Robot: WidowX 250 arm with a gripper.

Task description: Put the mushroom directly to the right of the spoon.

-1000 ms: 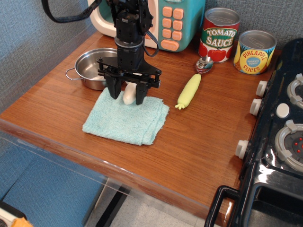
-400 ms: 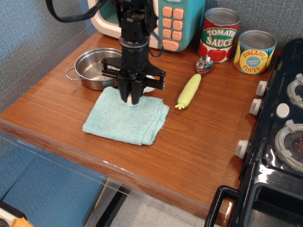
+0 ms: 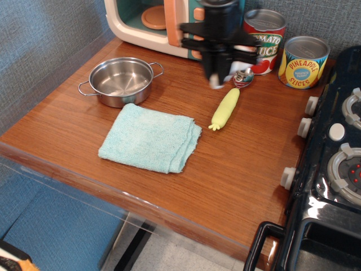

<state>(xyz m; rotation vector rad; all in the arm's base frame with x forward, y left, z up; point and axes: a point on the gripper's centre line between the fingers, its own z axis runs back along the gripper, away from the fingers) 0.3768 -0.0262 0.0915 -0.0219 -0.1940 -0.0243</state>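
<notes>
My gripper (image 3: 219, 72) is blurred by motion, raised above the counter just behind the spoon's handle. Its fingers are shut on the mushroom (image 3: 216, 81), of which a whitish stem end shows between them; the white cap shows partly behind them on the right. The spoon (image 3: 227, 103) lies on the wood with its pale yellow-green handle pointing toward the front and its shiny bowl (image 3: 243, 77) toward the cans. The gripper hangs over the spoon's upper left, next to the bowl.
A light blue cloth (image 3: 150, 138) lies at centre left. A steel two-handled pot (image 3: 120, 81) stands behind it. A toy microwave (image 3: 163, 22) is at the back, a tomato sauce can (image 3: 263, 39) and a pineapple can (image 3: 304, 61) at back right. A black stove (image 3: 333, 169) borders the right.
The gripper closed on the mushroom on the cloth, lifted it, and swept right and back to above the spoon. The cloth now lies bare.
</notes>
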